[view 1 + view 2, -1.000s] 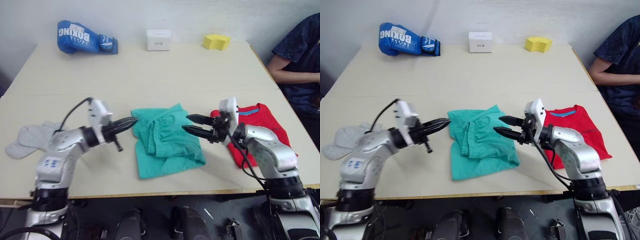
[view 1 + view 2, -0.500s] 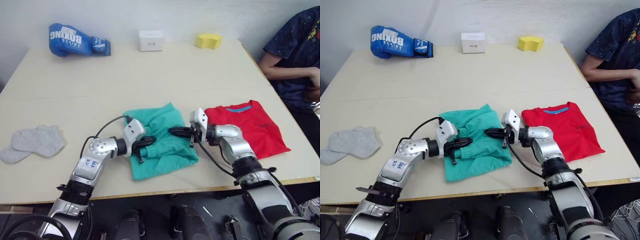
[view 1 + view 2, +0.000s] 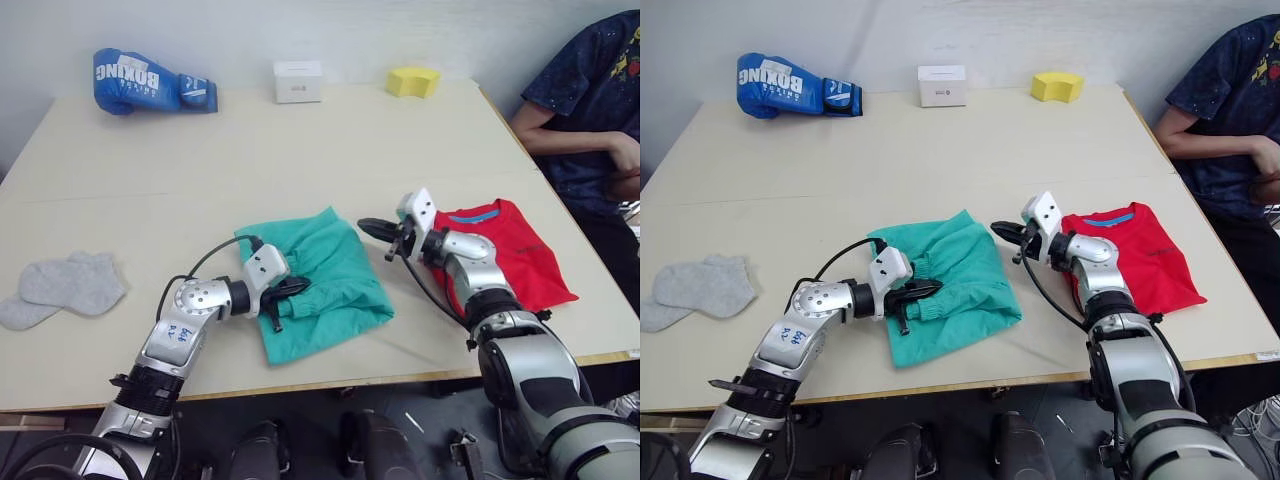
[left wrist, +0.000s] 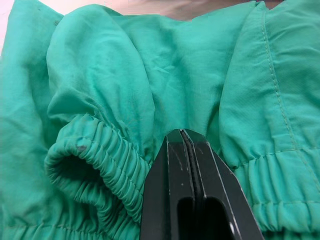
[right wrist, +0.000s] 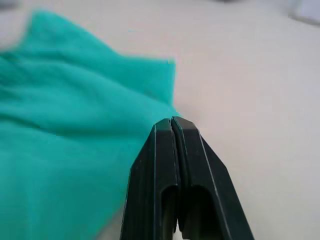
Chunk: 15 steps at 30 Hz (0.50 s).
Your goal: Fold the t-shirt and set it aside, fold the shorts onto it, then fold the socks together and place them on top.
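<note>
Beige counter [image 3: 330,140] fills mid-frame. Teal shorts [image 3: 325,275] lie lower centre, red t-shirt [image 3: 505,255] at right, grey socks [image 3: 65,285] far left. Left fingers [image 3: 925,291] rest closed on the waistband; right fingers [image 3: 1002,232] closed, just above the shorts' upper right corner.

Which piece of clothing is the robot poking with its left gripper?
The teal shorts. The left gripper presses its shut fingers at their gathered waistband; the red t-shirt and the grey socks lie apart.

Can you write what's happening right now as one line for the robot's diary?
step: folding shorts | left gripper: shut, at waistband | right gripper: shut, by far corner | t-shirt: folded aside | socks: untouched
</note>
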Tool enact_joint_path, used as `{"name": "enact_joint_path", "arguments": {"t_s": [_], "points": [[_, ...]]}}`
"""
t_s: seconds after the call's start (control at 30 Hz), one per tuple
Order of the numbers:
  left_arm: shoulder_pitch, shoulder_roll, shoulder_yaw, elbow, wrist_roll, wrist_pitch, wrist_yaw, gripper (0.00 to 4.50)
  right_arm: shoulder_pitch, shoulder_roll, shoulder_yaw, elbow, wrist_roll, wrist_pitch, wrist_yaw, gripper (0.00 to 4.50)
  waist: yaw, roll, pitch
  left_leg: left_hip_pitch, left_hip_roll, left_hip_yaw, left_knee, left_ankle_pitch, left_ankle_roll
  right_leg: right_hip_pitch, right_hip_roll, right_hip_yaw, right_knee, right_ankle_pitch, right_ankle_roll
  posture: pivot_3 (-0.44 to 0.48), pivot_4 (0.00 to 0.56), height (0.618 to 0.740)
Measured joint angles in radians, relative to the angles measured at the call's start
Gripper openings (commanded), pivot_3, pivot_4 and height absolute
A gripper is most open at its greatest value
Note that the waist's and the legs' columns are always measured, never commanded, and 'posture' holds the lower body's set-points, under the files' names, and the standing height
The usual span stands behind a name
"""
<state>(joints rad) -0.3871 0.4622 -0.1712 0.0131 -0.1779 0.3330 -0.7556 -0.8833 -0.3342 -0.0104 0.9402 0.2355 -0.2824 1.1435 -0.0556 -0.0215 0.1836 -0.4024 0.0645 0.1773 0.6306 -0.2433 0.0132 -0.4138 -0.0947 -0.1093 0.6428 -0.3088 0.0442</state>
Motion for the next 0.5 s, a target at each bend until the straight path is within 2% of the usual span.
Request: {"name": "enact_joint_path", "arguments": {"t_s": [0.13,0.2,0.3,0.4,0.5], "points": [[-0.005,-0.005,0.009,0.024,-0.002,-0.006,0.005,0.00,0.199,-0.008,0.048,-0.309,0.022,0.075,0.073,0.03,0.004,0.000,0.000,0.000,0.000,-0.001,0.000,0.000,0.000,0.001,0.000,-0.001,0.000,0.000,0.000,0.000,0.150,0.740],[-0.011,-0.009,0.016,0.039,-0.002,-0.007,0.011,0.00,0.296,-0.003,0.094,-0.387,0.015,0.118,0.079,0.03,0.002,0.000,0.000,0.000,0.000,-0.001,0.000,0.000,0.000,0.000,-0.001,-0.001,0.001,0.000,0.000,0.000,0.150,0.740],[-0.015,-0.015,0.023,0.051,-0.002,-0.007,0.014,0.00,0.365,-0.004,0.132,-0.469,0.004,0.168,0.078,0.03,0.001,0.000,0.000,0.001,0.000,-0.001,0.000,-0.001,-0.001,0.000,-0.001,-0.001,0.002,0.000,0.000,0.000,0.150,0.740],[-0.023,-0.017,0.022,0.066,0.004,-0.007,0.023,0.00,0.434,-0.055,0.181,-0.615,0.001,0.285,0.096,0.03,0.006,0.000,0.000,0.002,0.000,-0.003,0.000,-0.003,-0.002,0.001,-0.001,-0.001,0.002,0.000,-0.001,0.000,0.150,0.740],[-0.031,-0.016,0.022,0.075,0.015,-0.008,0.046,0.00,0.523,-0.165,0.201,-0.812,0.051,0.458,0.138,0.03,0.014,0.000,0.000,0.001,0.000,-0.003,-0.001,-0.005,-0.001,0.001,-0.001,-0.002,0.002,-0.001,-0.001,0.000,0.150,0.740]]}}
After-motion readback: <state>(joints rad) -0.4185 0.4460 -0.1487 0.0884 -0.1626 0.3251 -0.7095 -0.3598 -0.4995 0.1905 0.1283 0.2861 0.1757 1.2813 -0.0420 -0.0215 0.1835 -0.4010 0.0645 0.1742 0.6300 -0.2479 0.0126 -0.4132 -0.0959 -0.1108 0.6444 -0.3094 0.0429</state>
